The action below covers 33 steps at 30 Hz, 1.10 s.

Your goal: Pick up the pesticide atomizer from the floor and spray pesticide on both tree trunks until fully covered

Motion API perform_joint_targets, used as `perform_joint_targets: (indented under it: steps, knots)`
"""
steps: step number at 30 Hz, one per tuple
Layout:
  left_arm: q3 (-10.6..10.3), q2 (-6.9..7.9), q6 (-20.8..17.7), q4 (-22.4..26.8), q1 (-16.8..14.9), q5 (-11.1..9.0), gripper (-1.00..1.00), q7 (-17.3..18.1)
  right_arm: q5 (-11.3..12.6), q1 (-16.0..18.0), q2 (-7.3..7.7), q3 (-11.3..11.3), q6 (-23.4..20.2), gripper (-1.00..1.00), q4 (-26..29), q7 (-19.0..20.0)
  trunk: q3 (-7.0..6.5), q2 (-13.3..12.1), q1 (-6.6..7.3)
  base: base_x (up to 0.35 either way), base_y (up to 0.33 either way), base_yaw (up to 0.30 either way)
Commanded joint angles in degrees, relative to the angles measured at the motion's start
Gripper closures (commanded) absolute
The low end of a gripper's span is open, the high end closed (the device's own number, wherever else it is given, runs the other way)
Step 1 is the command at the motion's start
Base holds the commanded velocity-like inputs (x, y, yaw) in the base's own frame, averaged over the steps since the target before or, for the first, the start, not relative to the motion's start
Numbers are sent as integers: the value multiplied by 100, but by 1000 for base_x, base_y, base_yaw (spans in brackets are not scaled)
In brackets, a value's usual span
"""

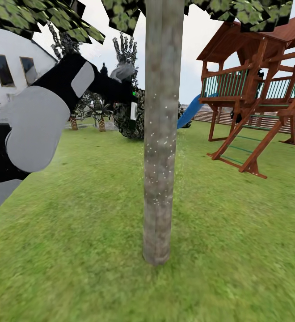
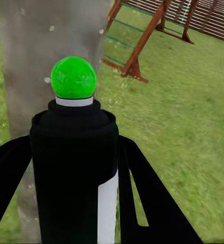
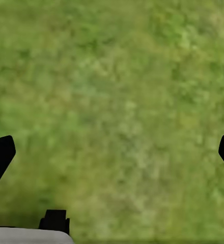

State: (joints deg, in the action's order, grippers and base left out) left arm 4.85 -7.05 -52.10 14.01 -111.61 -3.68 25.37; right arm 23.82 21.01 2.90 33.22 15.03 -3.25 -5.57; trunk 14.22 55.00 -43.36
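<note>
A thick grey-brown tree trunk (image 1: 163,134) stands in the middle of the lawn right ahead, dotted with small white specks at mid height. Its leafy canopy (image 1: 250,11) crosses the top of the head view. My left arm is raised at the trunk's left side, and the left gripper (image 1: 127,96) is shut on the pesticide atomizer (image 1: 132,111). In the left wrist view the atomizer (image 2: 74,168) is a black bottle with a white label and a green spot, held in the gripper (image 2: 74,147) and facing the trunk (image 2: 35,46) at close range. My right gripper (image 3: 114,150) hangs open over grass.
A wooden play tower (image 1: 254,85) with a blue slide (image 1: 190,112) stands to the right, its slanted legs reaching onto the lawn (image 2: 137,56). A slat fence (image 1: 263,120) runs behind it. A white house (image 1: 9,67), short palms (image 1: 100,114) and a dark shrub (image 1: 127,123) lie far left.
</note>
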Motion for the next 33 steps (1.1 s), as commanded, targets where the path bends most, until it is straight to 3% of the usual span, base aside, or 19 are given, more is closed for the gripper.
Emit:
perform_joint_targets:
  steps: [1, 5, 9, 13, 14, 17, 19, 23, 27, 30, 32, 33]
  knots:
    - [1, -111, 60, -58, -1, 18, 100, 12, 0, 0, 0, 0, 0, -100, 0, 0, -1, 1, 0, 0, 0, 0]
    - [13, -249, 167, -163, -1, -47, 100, 462, 0, 0, 0, 0, 0, -100, 0, 0, -1, 1, 0, 0, 0, 0]
    - [10, -261, 785, -970, -1, -40, 100, 546, 0, 0, 0, 0, 0, -100, 0, 1, -1, 1, 0, 0, 0, 0]
    - [4, -256, 1081, -1160, 17, -13, 100, 527, 0, 0, 0, 0, 0, -100, 0, -3, -1, 1, 0, 0, 0, 0]
    - [-5, -227, 1136, -1168, 21, -3, 100, 516, 0, 0, 0, 0, 0, -100, 0, -3, -1, 1, 0, 0, 0, 0]
    - [-17, 170, 1185, -1172, 24, 12, 100, 486, 0, 0, 0, 0, 0, -100, 0, -1, -1, 1, 0, 0, 0, 0]
    - [-23, 270, 1191, -1172, 25, 43, 100, 477, 0, 0, 0, 0, 0, -100, 0, 0, -1, 1, 0, 0, 0, 0]
    - [-47, 317, 1185, -1091, 25, 70, 100, 132, 0, 0, 0, 0, 0, -100, 0, -2, -1, 1, 0, 0, 0, 0]
    - [-50, 316, 1184, -1017, 25, 67, 100, 93, 0, 0, 0, 0, 0, -100, 0, 1, -1, 1, 0, 0, 0, 0]
    - [-12, 273, 1187, -1074, 25, 67, 100, 97, 0, 0, 0, 0, 0, -100, 0, -4, -1, 1, 0, 0, 0, 0]
    - [-9, 16, 1191, -1181, 94, 68, 100, 110, 0, 0, 0, 0, 0, -100, 0, -2, -1, 1, 0, 0, 0, 0]
    - [-14, -196, 1195, -1212, 169, 69, 100, 114, 0, 0, 0, 0, 0, -100, 0, 1, -1, 1, 0, 0, 0, 0]
